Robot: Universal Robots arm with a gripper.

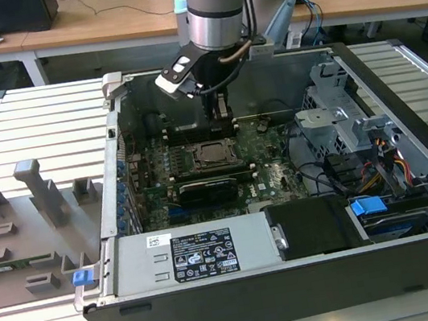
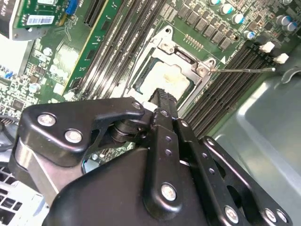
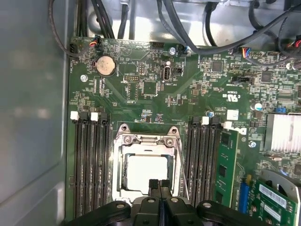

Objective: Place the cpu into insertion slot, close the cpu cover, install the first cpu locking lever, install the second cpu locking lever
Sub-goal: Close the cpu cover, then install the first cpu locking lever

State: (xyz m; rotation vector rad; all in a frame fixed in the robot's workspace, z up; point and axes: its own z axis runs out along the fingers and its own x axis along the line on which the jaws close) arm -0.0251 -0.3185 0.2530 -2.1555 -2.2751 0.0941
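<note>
The cpu (image 3: 145,170) lies flat in the insertion slot (image 3: 118,162), its pale metal top showing through the cut-out of the cpu cover (image 3: 143,140), which lies down over it. My gripper (image 3: 158,184) hangs just above the socket's edge, fingers shut together with nothing between them. In the second wrist view the gripper (image 2: 164,96) tip stands over the cpu (image 2: 162,77). A thin wire locking lever (image 2: 244,69) sticks out sideways from the socket's corner; a second lever (image 3: 182,172) runs along one side of the cover. In the exterior view the gripper (image 1: 220,117) is over the socket (image 1: 215,154).
The motherboard sits inside an open computer case (image 1: 393,59). Black memory slots (image 3: 89,160) flank the socket on both sides, one holding a green module (image 3: 226,165). Cables (image 3: 188,23) cross the case wall. A grey fixture (image 1: 22,232) lies on the exterior view's left.
</note>
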